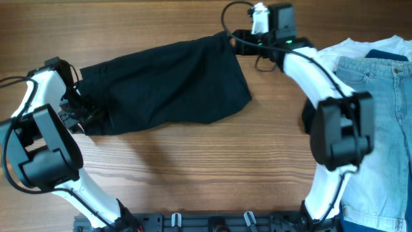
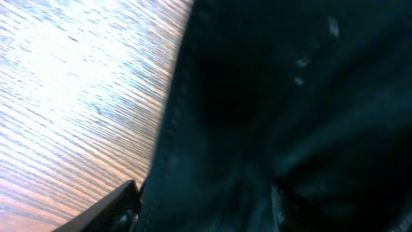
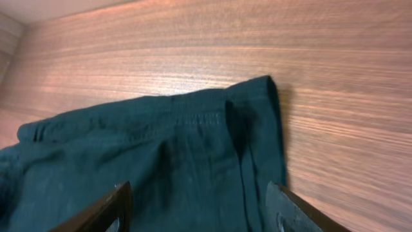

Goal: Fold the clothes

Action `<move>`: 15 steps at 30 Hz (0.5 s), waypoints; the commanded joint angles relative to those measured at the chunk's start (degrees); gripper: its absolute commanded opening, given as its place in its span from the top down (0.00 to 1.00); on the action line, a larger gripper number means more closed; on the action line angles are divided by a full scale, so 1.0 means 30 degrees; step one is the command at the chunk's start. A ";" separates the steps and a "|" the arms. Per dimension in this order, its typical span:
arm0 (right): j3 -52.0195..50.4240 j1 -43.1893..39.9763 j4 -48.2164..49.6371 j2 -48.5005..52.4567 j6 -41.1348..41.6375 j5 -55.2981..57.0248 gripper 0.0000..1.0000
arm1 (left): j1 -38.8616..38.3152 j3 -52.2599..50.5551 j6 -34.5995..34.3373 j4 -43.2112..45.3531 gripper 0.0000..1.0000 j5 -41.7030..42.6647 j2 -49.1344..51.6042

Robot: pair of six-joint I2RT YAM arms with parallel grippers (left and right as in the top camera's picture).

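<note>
Over shorts (image 1: 167,80) ends, arms reaching down, left fingers (image 2: 122,207) apart, right fingers (image 3: 109,207) apart

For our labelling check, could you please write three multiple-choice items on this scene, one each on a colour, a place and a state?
1. What colour are the shorts?
A) white B) black C) red
2. Where do the jeans lie?
A) beside the right arm B) under the shorts C) in a basket
3. How do the fingers of the right hand stand?
A) shut on the jeans B) shut on the shorts C) apart over the shorts

Answers: 1 B, the fabric is dark in every view; 2 A, the overhead view shows the denim just outside that arm; 3 C, the right wrist view shows both fingers spread, with the shorts' edge below them.
</note>
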 commanded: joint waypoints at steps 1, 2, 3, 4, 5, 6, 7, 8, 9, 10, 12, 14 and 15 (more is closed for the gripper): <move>-0.0240 -0.0007 0.1967 0.1486 0.2069 -0.1231 0.32 | 0.0219 0.0780 -0.0036 -0.0321 0.20 0.1902 -0.1676; -0.0240 -0.0007 0.2688 0.1800 0.2594 -0.1275 0.34 | 0.0255 0.1137 -0.0036 -0.0372 0.17 0.2448 -0.2178; -0.0240 0.0036 0.3257 0.2047 0.2973 -0.1399 0.36 | 0.0255 0.1370 -0.0036 -0.0335 0.15 0.2892 -0.2579; -0.0240 0.0146 0.3891 0.2361 0.3351 -0.1384 0.36 | 0.0248 0.1625 -0.0029 -0.0153 0.13 0.3402 -0.3067; -0.0240 0.0270 0.4517 0.2696 0.3512 -0.1377 0.37 | 0.0233 0.1807 -0.0036 0.0109 0.13 0.3701 -0.3563; -0.0240 0.0350 0.4998 0.2958 0.3570 -0.1370 0.37 | 0.0233 0.1865 -0.0036 0.0386 0.13 0.3767 -0.3905; -0.0240 0.0408 0.5646 0.3344 0.4087 -0.1253 0.38 | 0.0233 0.1865 -0.0036 0.0736 0.13 0.3781 -0.4306; -0.0240 0.0408 0.6288 0.3694 0.4677 -0.1333 0.41 | 0.0233 0.1865 -0.0029 0.1078 0.12 0.3774 -0.4656; -0.0240 0.0408 0.6768 0.3956 0.4969 -0.1384 0.41 | 0.0233 0.1865 -0.0036 0.1421 0.11 0.3789 -0.4881; -0.0240 0.0408 0.7315 0.4233 0.5122 -0.1399 0.41 | 0.0226 0.1865 -0.0036 0.1639 0.09 0.3854 -0.4940; -0.0233 0.0583 0.8196 0.4765 0.5253 -0.1537 0.42 | 0.0233 0.1858 -0.0044 0.2040 0.08 0.4146 -0.4932; -0.0233 0.0729 0.8313 0.5013 0.5268 -0.1530 0.42 | 0.0233 0.1858 -0.0044 0.2229 0.09 0.4153 -0.4932; -0.0233 0.0787 0.8306 0.5049 0.5282 -0.1537 0.42 | 0.0233 0.1858 -0.0044 0.2280 0.09 0.4146 -0.4932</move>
